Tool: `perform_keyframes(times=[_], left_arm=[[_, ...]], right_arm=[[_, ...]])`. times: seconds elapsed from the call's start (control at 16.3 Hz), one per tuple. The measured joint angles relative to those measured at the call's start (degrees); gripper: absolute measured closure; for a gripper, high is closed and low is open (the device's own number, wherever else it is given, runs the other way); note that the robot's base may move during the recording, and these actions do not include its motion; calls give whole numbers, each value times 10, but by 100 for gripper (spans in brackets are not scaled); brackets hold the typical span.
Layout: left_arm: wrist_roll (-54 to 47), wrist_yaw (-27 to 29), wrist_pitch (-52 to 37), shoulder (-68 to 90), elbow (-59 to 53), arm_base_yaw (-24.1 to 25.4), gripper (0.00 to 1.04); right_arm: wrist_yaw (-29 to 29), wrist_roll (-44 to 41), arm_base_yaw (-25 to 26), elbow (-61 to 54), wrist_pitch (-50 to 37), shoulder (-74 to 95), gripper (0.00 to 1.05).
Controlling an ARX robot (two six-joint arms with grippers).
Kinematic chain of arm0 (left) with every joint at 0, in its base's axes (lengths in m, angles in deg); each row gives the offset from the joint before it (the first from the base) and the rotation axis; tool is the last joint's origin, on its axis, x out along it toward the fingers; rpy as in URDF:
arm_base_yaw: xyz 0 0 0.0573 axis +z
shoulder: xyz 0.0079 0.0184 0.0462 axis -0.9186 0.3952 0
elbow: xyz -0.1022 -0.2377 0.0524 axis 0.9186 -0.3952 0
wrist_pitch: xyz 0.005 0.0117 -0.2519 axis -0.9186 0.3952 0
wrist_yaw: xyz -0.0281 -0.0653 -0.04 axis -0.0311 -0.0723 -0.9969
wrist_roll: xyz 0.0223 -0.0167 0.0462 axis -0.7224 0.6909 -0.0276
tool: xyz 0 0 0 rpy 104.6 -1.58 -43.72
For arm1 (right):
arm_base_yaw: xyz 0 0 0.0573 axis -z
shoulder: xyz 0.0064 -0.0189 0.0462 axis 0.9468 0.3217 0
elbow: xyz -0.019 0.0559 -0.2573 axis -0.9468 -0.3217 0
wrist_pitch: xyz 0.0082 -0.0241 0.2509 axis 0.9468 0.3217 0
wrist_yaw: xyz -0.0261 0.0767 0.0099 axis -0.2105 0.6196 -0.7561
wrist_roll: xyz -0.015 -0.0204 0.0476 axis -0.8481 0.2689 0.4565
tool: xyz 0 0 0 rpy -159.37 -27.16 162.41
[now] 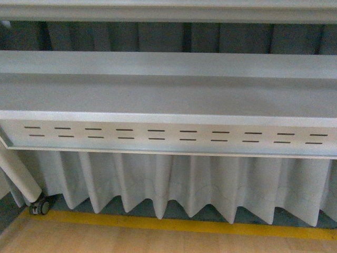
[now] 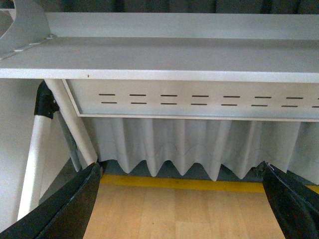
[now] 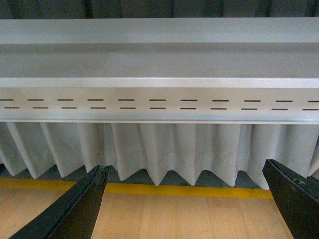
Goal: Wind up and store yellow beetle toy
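The yellow beetle toy appears in no view; its location cannot be established. The front view shows a grey table (image 1: 168,100) with a slotted apron panel (image 1: 174,135) and a white castor leg, a pleated curtain (image 1: 174,184) behind and a yellow floor stripe (image 1: 174,225) toward six o'clock. The left gripper (image 2: 182,199) and right gripper (image 3: 187,201) both stand wide and empty over wooden floor (image 3: 184,219). Judgement: the toy is likely light, rigid and slippery; grasp across the body sides, clear of the wheels.

A lab-like test room: grey metal desk (image 1: 168,95) on a castor (image 1: 40,207), pleated curtain (image 1: 174,184), yellow floor line (image 1: 210,225).
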Motion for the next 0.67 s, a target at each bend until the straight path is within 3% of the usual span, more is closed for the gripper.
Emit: perform_keyframes(times=[0.67], left_arm=[[0,0,0,0,0,0,7]], right_arm=[[0,0,0,0,0,0,6]])
